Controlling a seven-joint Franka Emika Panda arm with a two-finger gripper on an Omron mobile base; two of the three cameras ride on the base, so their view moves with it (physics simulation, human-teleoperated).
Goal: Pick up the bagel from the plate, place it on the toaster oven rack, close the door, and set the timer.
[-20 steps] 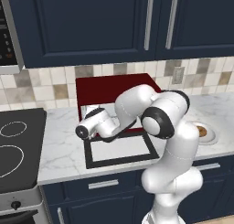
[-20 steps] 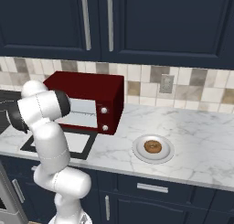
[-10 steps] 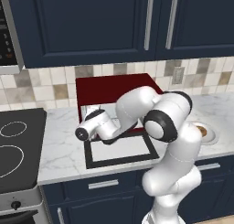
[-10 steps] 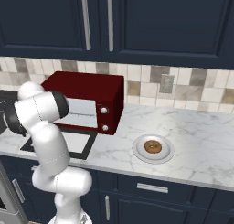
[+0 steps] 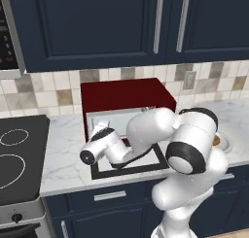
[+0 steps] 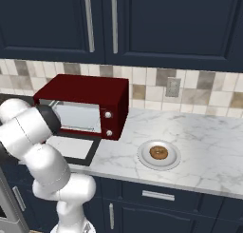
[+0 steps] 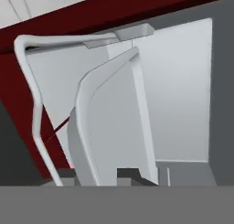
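The bagel [image 6: 158,153] lies on the plate [image 6: 142,157], on the counter to the right of the red toaster oven [image 6: 85,92]. The oven's door [image 6: 71,147] lies open and flat on the counter in front of it. My arm reaches across to the oven's left side, with the hand at the cavity mouth. In the hand view the light grey toaster oven rack [image 7: 114,127] rises close before the camera. My gripper [image 7: 107,176] is open at the rack's near edge. In the left base view the arm hides most of the plate [image 5: 226,144].
A black stovetop [image 5: 19,154] adjoins the counter on the left. Dark blue cabinets [image 5: 97,28] hang above the oven, against a tiled wall behind it. Two knobs [image 6: 108,123] sit on the oven's right front panel. Bare marble counter [image 6: 209,146] stretches to the right of the plate.
The hand has drawn back slightly toward the counter's front edge. The bagel, plate and door have not moved.
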